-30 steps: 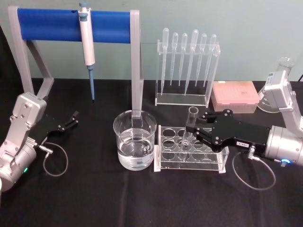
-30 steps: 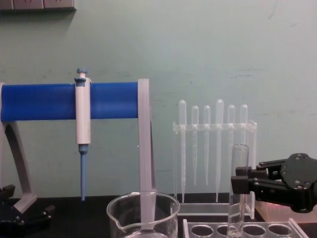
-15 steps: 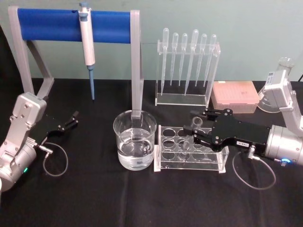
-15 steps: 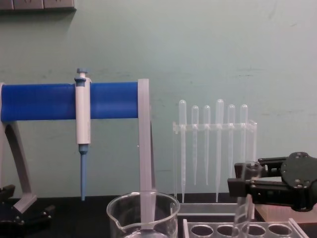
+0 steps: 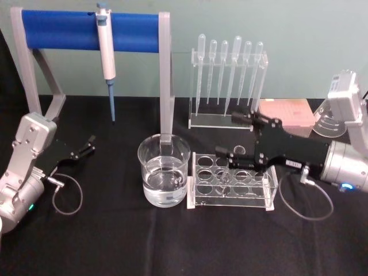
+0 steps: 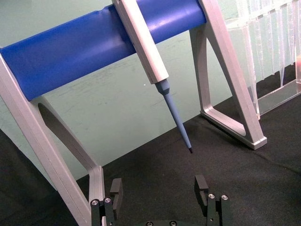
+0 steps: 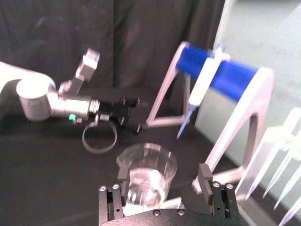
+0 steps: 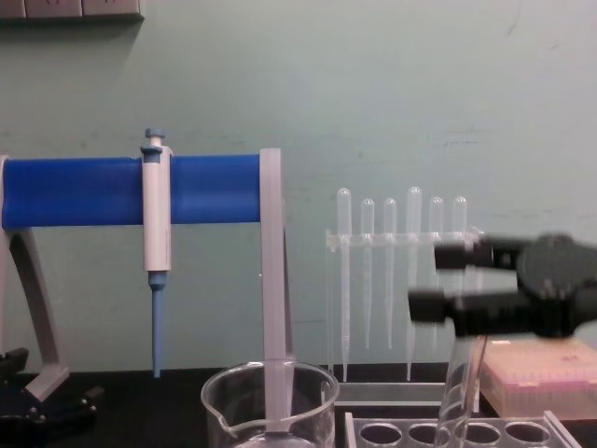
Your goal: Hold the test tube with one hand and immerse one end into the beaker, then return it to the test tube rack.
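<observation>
The test tube [image 5: 237,151] leans tilted in a hole of the clear rack [image 5: 201,198], free of any grip; in the chest view the test tube [image 8: 460,392] slants up out of the rack [image 8: 410,436]. My right gripper [image 5: 230,137] hovers just above it, open, one finger either side of the tube's rim; the right gripper [image 8: 427,278] sits above the tube top. The beaker [image 5: 164,172] with water stands left of the rack. The right wrist view looks past the open gripper [image 7: 163,178] at the beaker [image 7: 146,169]. My left gripper [image 5: 89,145] rests open at the far left.
A blue-barred stand [image 5: 86,30] holding a pipette [image 5: 105,52] rises at the back left, one leg right behind the beaker. A clear holder of plastic pipettes [image 5: 227,75], a pink tip box [image 5: 284,112] and a flask [image 5: 330,118] line the back right.
My right gripper opened and let go of the test tube, then lifted and drew back slightly. The tube went from upright to leaning in the rack. The left arm stayed still.
</observation>
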Action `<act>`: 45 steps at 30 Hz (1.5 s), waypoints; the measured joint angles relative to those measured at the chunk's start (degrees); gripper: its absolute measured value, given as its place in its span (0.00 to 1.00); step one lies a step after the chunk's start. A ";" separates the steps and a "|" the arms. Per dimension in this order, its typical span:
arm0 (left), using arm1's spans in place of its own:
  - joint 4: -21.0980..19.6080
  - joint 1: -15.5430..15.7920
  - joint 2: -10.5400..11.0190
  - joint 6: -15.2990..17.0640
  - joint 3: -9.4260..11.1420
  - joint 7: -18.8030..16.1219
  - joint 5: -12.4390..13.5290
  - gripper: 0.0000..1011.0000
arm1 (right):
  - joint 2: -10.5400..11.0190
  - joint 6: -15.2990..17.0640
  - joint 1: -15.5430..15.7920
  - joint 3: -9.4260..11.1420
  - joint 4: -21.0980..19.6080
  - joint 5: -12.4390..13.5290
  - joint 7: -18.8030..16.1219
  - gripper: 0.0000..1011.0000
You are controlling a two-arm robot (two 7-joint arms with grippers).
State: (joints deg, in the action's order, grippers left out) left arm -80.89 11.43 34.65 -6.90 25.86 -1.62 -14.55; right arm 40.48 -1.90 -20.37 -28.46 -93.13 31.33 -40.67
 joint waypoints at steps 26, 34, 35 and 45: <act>-0.01 0.00 0.00 0.00 0.00 0.00 0.00 0.99 | -13.72 -3.81 13.84 10.09 -3.28 -11.50 36.30 0.99; 0.00 0.00 0.00 0.00 0.00 0.00 0.00 0.99 | -16.73 -4.24 14.25 9.54 0.14 -14.91 38.80 0.99; -0.01 0.00 0.00 0.00 0.00 0.00 0.00 0.99 | -16.81 -4.15 14.25 9.53 0.29 -15.06 38.79 0.99; -0.01 0.00 0.00 0.00 0.00 0.00 0.00 0.99 | -16.78 -2.49 13.87 9.92 1.08 -14.90 36.50 0.99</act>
State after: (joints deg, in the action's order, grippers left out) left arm -80.90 11.44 34.65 -6.90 25.86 -1.62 -14.55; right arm 23.70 -4.39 -6.50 -18.54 -92.04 16.43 -4.17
